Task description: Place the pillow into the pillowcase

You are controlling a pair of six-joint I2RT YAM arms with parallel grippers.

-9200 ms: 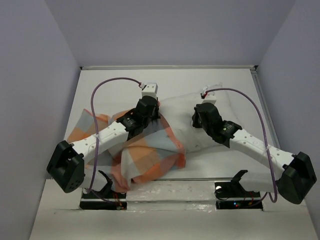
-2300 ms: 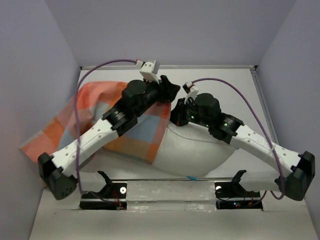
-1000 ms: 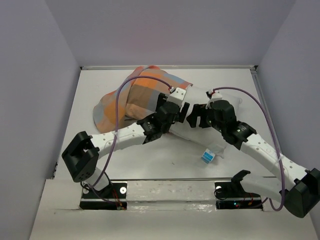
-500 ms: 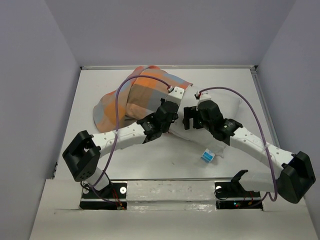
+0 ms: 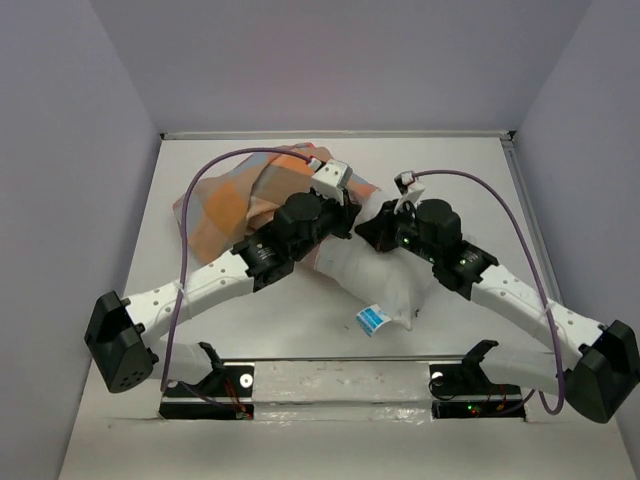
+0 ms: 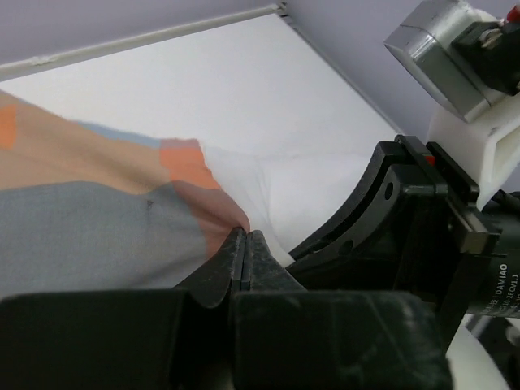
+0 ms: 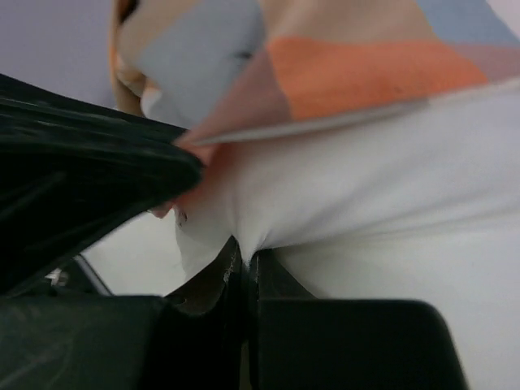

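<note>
Nearest the front edge of the table [image 5: 300,322], the blue tag [image 5: 374,320] is seen at the near corner of the pillow [image 5: 378,283]. From there the pillow is stretched back toward mid-table, white and bunched, narrower at the near end. At its far part it is pinched by the right gripper [image 7: 242,253]: the fingers are closed tight, w/ a pucker of white fabric drawn in between them. Just beside it, on the L, the left gripper [image 6: 242,242] is closed too, w/ the orange-pink edge of the pillowcase [image 5: 235,195] caught at the tips. The two grippers are set almost nose to nose, approx. mid-table. In the right wrist view the checked edge is laid over the pillow's top, touching it — how far the pillow is inside can't be told. Beyond and to the L, the rest of the pillowcase is heaped in orange, grey-blue and cream checks, toward the back wall [image 5: 330,70].
</note>
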